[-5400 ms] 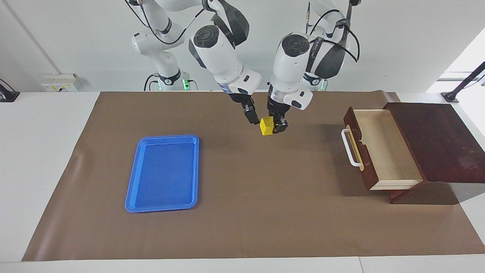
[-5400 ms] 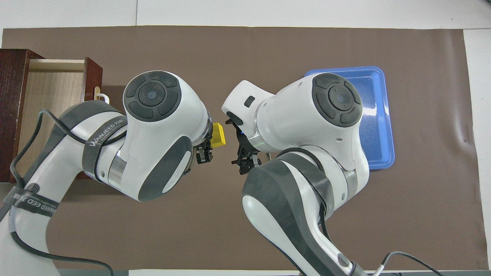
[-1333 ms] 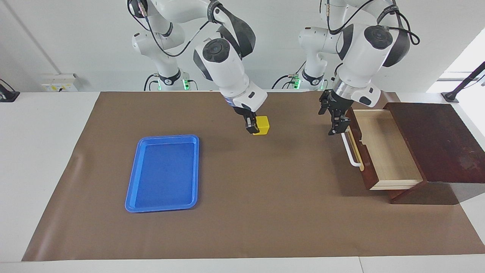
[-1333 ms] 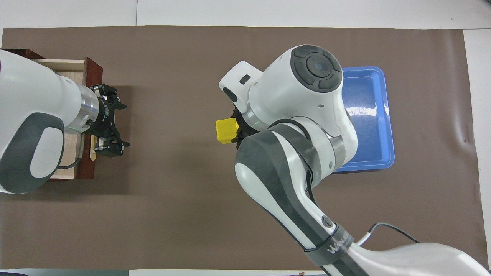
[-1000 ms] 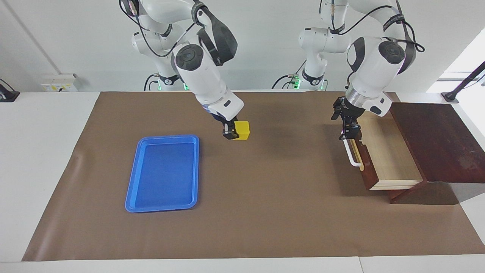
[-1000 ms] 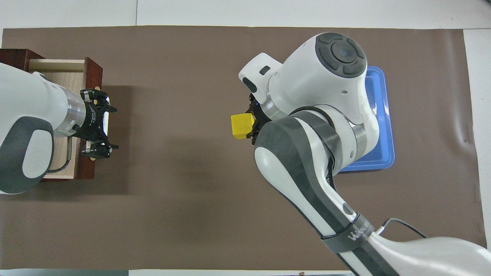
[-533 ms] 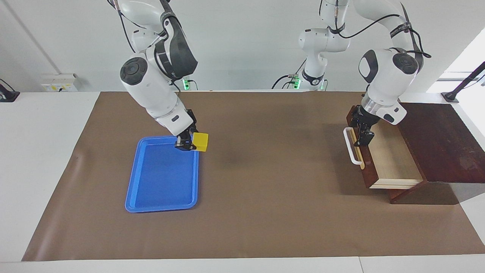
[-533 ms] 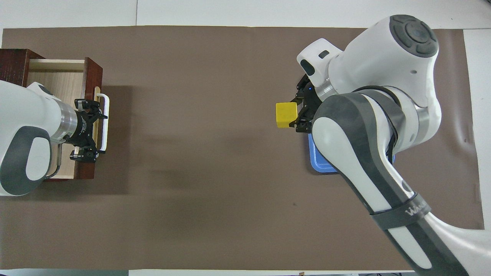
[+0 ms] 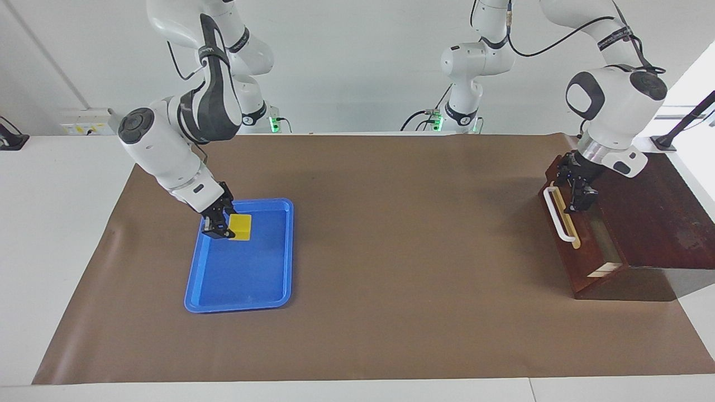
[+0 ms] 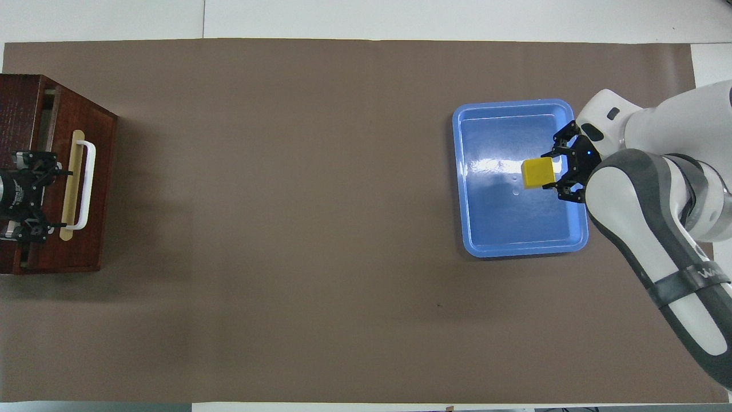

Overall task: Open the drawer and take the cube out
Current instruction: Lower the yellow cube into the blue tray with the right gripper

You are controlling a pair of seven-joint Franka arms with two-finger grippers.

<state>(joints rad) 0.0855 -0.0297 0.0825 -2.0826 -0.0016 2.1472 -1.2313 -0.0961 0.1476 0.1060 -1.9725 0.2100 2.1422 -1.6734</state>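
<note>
The yellow cube (image 9: 241, 226) is in my right gripper (image 9: 225, 230), which is shut on it well above the blue tray (image 9: 240, 306), about midway between its near and far ends. In the overhead view the cube (image 10: 538, 173) sticks out from the right gripper (image 10: 560, 171) above the tray (image 10: 520, 250). The dark drawer (image 9: 570, 251) is pushed almost fully into its box (image 9: 659, 212), with only a thin pale strip of interior showing. My left gripper (image 9: 578, 192) is open at the drawer front's top edge, just beside the white handle (image 9: 558, 215).
A brown mat (image 9: 391, 279) covers the table between the tray and the drawer box. The box (image 10: 17, 97) stands at the left arm's end of the table, the tray toward the right arm's end.
My right gripper has carried the cube from the middle of the mat to over the tray. My left gripper has moved with the drawer front, and the drawer has gone from wide open to almost shut.
</note>
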